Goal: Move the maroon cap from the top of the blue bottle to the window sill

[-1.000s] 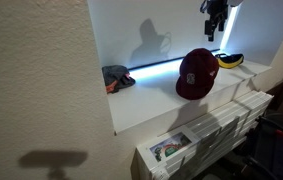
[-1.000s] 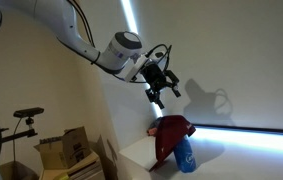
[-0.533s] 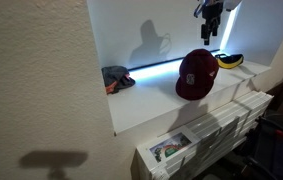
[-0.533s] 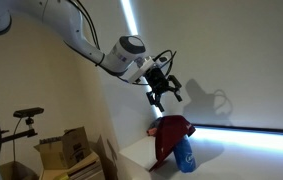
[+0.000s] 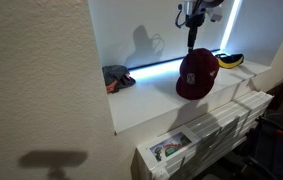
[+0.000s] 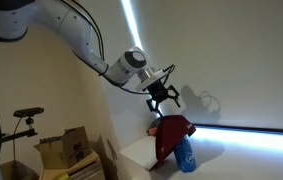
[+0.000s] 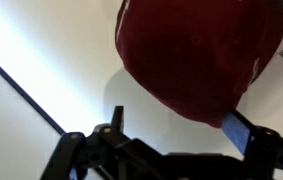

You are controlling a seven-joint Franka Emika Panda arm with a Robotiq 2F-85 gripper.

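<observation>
Gripper (image 6: pixel 164 100) hovered open, empty, above maroon cap (image 5: pixel 197 73); likely soft, light fabric, so best pinched at crown.

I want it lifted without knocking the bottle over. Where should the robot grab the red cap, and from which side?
Probably the rounded top of the cap, coming from straight above. It sits draped over the blue bottle with its dome up and free, and the open tool hangs right above it. Pinching the cloth there should lift it straight off.
</observation>
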